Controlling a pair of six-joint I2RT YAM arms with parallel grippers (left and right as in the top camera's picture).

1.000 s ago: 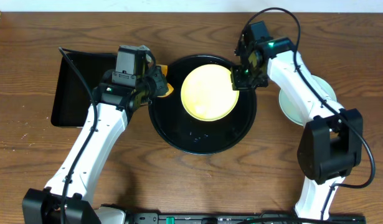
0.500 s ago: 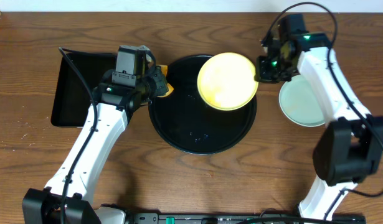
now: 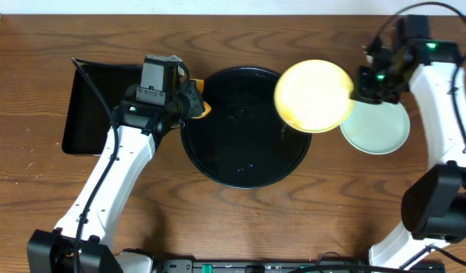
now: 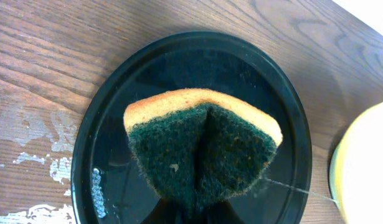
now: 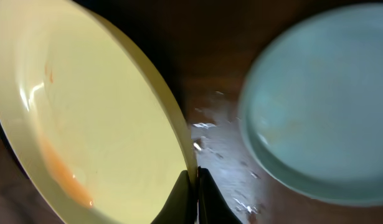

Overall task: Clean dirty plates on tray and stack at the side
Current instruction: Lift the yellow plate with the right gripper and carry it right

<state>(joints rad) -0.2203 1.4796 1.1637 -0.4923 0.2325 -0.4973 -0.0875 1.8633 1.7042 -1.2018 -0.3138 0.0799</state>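
The pale yellow plate (image 3: pixel 312 95) hangs in the air over the right rim of the round black tray (image 3: pixel 244 163). It is pinched at its edge by the right fingers (image 5: pixel 182 196), which are clamped tight on the thin rim. Just beside the tray on its right, a mint-blue plate (image 3: pixel 378 127) lies flat on the desk (image 3: pixel 240 26). Whether it is one plate or two nested I cannot tell. The yellow plate overlaps its near edge from above.

The step in hand looks like carrying the yellow plate to that stack. An orange smear (image 5: pixel 63 177) shows inside the plate in the right wrist view, so it may not be fully clean. It is worth checking before stacking.

To place it well, the plate should travel further from the tray until its centre sits over the mint-blue plate. It should then be brought level before lowering, since it looks tilted. An edge pinch gives little hold against swinging, so the move should be slow. The fingers should let go only once the two rims rest together, or the plate may slide off onto the desk, which shows wet streaks beside the stack.

At the tray's left rim the left fingers (image 3: pixel 187 105) are squeezed on a folded scouring sponge (image 4: pixel 200 149), which bulges beneath them. That arm is well clear of the carry and is best left there.
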